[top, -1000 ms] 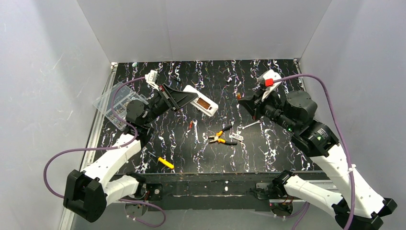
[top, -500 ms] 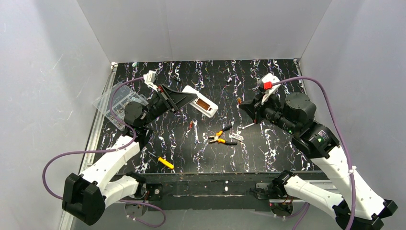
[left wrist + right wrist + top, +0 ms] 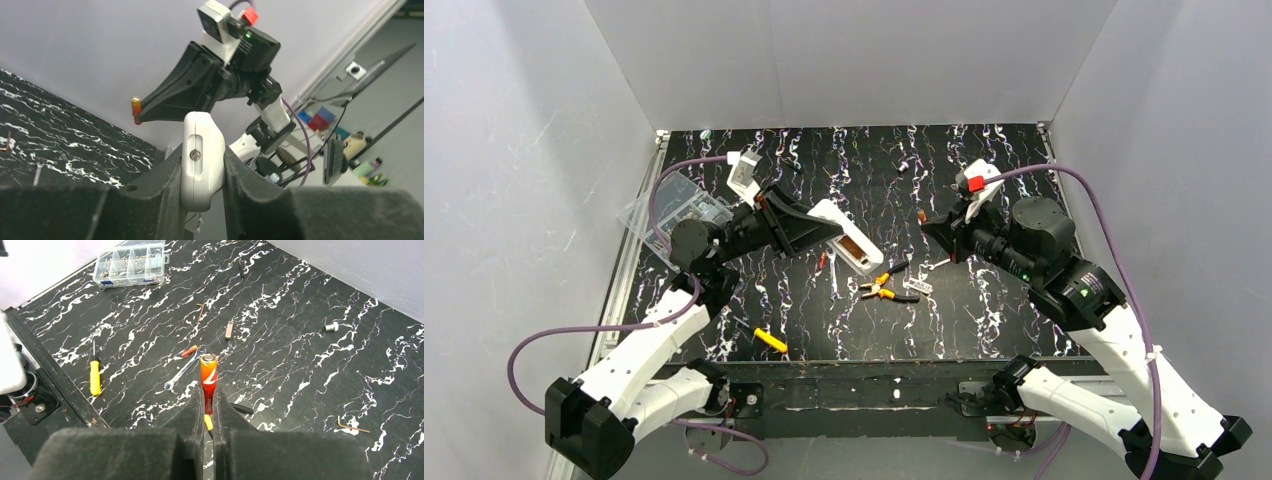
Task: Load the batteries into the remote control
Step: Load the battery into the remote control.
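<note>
My left gripper (image 3: 822, 226) is shut on the white remote control (image 3: 848, 237) and holds it above the table, with the brownish battery recess (image 3: 857, 248) facing up. In the left wrist view the remote's end (image 3: 201, 160) sits clamped between both fingers. My right gripper (image 3: 935, 226) is shut on one red-orange battery (image 3: 923, 216), held in the air to the right of the remote. In the right wrist view the battery (image 3: 208, 374) sticks out past the fingertips. It also shows in the left wrist view (image 3: 134, 106). I cannot pick out a second battery.
Yellow-and-black pliers (image 3: 886, 288), a small wrench (image 3: 835, 281) and a small red item (image 3: 822, 260) lie mid-table under the grippers. A yellow-handled tool (image 3: 771, 340) lies near the front edge. A clear compartment box (image 3: 674, 208) stands at the far left. Small bits are scattered at the back.
My left gripper has swung the remote to the right and nearer, towards mid-table. My right gripper has shifted slightly left and nearer with the battery. The gap between them has narrowed.
</note>
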Available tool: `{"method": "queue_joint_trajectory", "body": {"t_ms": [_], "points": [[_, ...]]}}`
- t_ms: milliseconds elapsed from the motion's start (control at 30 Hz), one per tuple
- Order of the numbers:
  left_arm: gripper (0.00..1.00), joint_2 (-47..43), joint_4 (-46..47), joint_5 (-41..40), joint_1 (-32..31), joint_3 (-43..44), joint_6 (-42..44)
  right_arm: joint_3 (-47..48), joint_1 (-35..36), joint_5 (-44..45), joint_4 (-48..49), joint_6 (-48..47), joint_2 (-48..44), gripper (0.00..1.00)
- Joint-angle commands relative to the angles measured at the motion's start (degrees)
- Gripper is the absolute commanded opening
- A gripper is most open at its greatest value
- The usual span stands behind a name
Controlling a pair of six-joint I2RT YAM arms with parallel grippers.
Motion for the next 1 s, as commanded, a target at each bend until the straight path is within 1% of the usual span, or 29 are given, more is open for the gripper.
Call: {"method": "queue_joint_trajectory", "body": {"t_ms": [0, 133, 233, 467, 533, 600, 667, 700, 767, 833, 867, 967], "points": [[0.0, -3.6, 7.2, 6.5, -0.7, 2.6, 8.0, -0.4, 0.4, -0.5, 3.2, -0.9, -0.5, 0.01], [0.0, -3.4, 7.2, 8.7, -1.4, 3.2, 10.2, -0.5, 0.4, -0.5, 3.2, -0.9, -0.6, 0.01], [0.0, -3.3, 7.2, 9.4, -1.8, 3.7, 11.7, -0.7, 0.4, -0.6, 3.2, -2.6, -0.6, 0.01], [0.0, -2.8, 7.2, 9.8, -2.0, 2.7, 12.0, -1.2, 0.4, -0.4, 3.2, -2.6, 0.1, 0.01], [0.0, -3.1, 6.0, 7.3, -2.0, 1.3, 12.9, -1.2, 0.4, 1.7, 3.5, -1.6, 0.4, 0.01], [0.0, -3.8, 1.9, 1.6, -2.0, -1.0, 14.6, 0.4, 0.4, 6.2, 1.1, 1.0, 1.6, 0.01], [0.0, -3.6, -0.1, -5.7, -2.0, -3.7, 14.9, 3.8, 0.4, 5.6, -3.1, 0.0, 3.3, 0.01], [0.0, -2.8, 1.5, -8.7, -2.0, -5.2, 14.4, 4.9, 0.4, 4.1, -5.3, -0.7, 4.1, 0.01], [0.0, -0.7, 6.4, -12.9, -2.1, -7.3, 12.3, 5.6, 0.4, -1.7, -8.0, -6.2, 4.5, 0.01], [0.0, 0.5, 7.0, -14.1, -2.1, -7.4, 11.4, 2.4, 0.5, -6.7, -5.4, -12.3, 2.1, 0.01], [0.0, 1.0, 7.2, -13.4, -2.1, -7.0, 11.3, -0.4, 0.6, -9.2, -2.3, -15.8, -0.3, 0.01], [0.0, 2.1, 7.2, -12.1, -2.1, -5.6, 10.8, -11.8, 0.6, -16.4, 11.7, -27.1, -10.5, 0.01]]}}
